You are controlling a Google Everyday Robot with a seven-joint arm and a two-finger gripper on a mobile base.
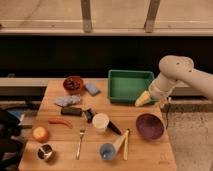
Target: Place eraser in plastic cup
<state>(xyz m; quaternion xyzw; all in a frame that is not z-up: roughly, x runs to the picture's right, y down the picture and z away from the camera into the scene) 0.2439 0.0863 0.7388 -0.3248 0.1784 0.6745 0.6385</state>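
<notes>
1. Wooden surface (146, 153) fills my view, with a dark wall and a pale rail behind it.
2. My gripper (142, 99) hangs on the right, just beside the front right corner of the green rectangular plastic tray (131, 85). Its jaws stand wide and hold nothing.
3. The small dark bar-shaped eraser (71, 111) lies flat on the left half of the surface, well apart from the gripper.
4. The light-blue round plastic cup (106, 151) stands upright near the front edge, with the white round cup (100, 121) just behind it.
5. A purple round bowl (149, 125) sits on the surface in front of the gripper.
6. The eraser and the plastic cup are apart, with the white cup between them.
</notes>
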